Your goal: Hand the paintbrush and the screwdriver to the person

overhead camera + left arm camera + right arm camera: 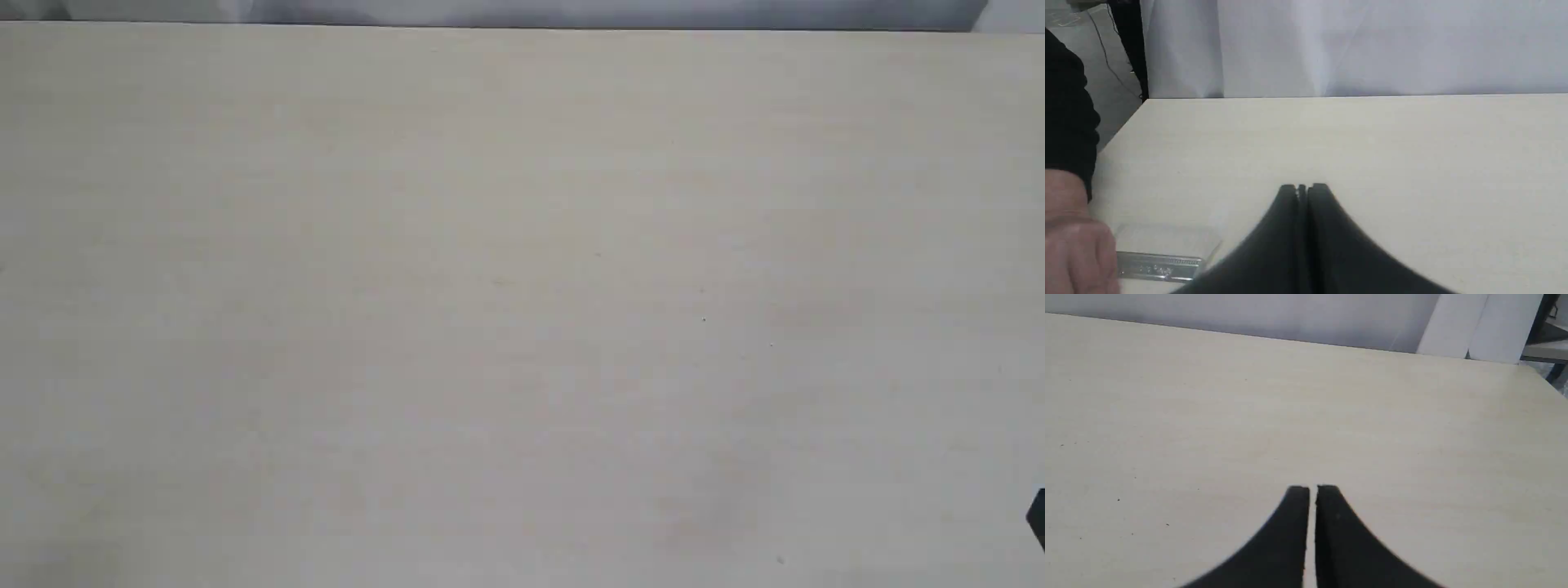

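Observation:
In the left wrist view the person's hand (1073, 249), in a black sleeve, rests on the table's near left corner over the paintbrush (1161, 265). Only the brush's silver ferrule and pale bristles show; its handle is hidden under the hand. My left gripper (1303, 187) is shut with nothing in it, hovering over the table to the right of the brush. My right gripper (1312, 488) is shut and empty over bare tabletop. The screwdriver is out of view in every frame. Neither the brush nor the hand appears in the exterior view.
The pale wooden table (522, 294) fills the exterior view, with a grey-white backdrop (1372, 45) behind its far edge. A black part (1037, 518) pokes in at the lower right edge. Floor and cables (1106, 53) lie beyond the table's left side.

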